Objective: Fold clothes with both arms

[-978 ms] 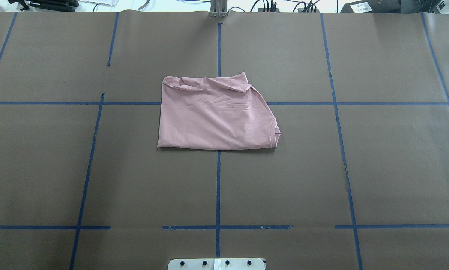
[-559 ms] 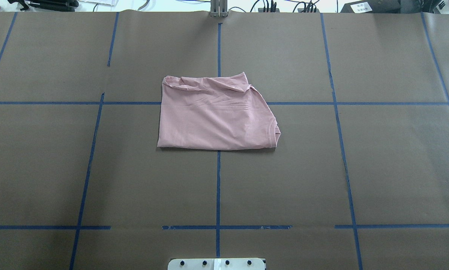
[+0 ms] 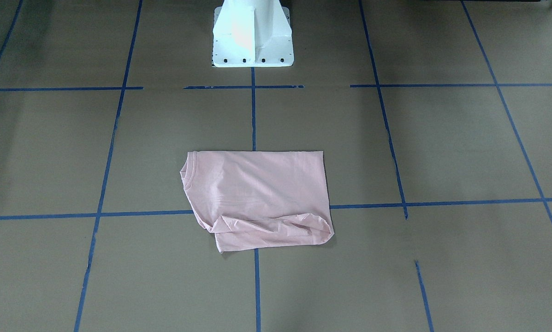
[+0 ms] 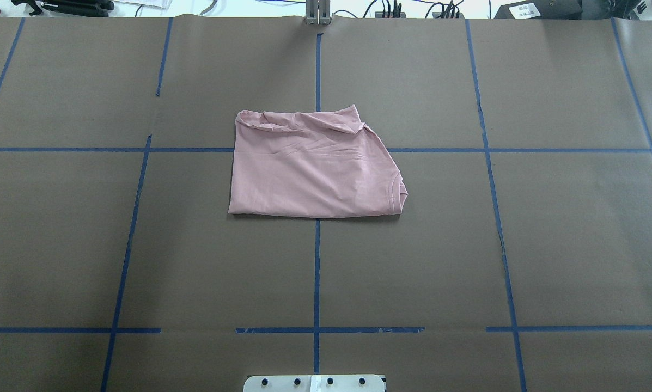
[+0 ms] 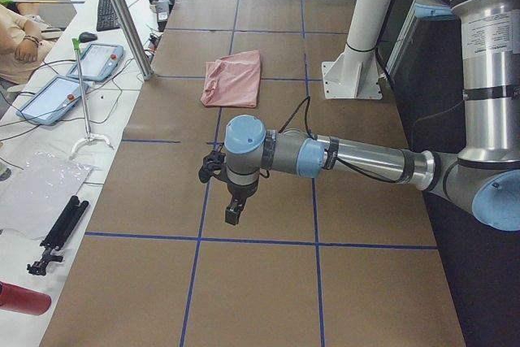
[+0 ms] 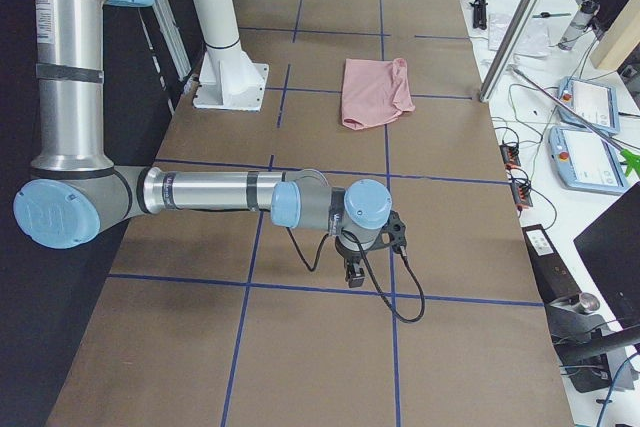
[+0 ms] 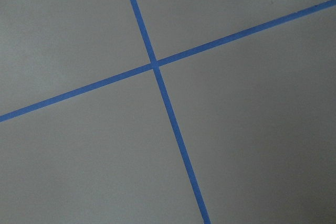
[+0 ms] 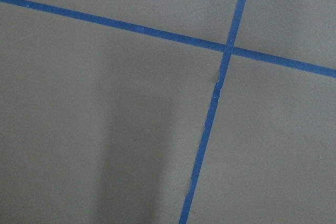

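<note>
The clothes are one pale pink T-shirt (image 4: 309,169), folded into a rough rectangle at the table's middle, with its ribbed collar at the overhead view's right. It also shows in the front view as the T-shirt (image 3: 257,198), with a loose rolled fold along its far edge. Neither arm touches it. The left gripper (image 5: 233,210) hangs well above bare paper far out on the left side, and the right gripper (image 6: 352,275) does the same on the right side. I cannot tell whether either is open or shut. Both wrist views show only brown paper and crossing blue tape.
Brown paper with blue tape lines (image 4: 317,272) covers the table. The white pedestal base (image 3: 252,37) stands at the robot's edge. Beyond the far edge are a metal post (image 5: 122,14), teach pendants (image 5: 97,61), black tools (image 5: 58,233) and a seated person (image 5: 20,30).
</note>
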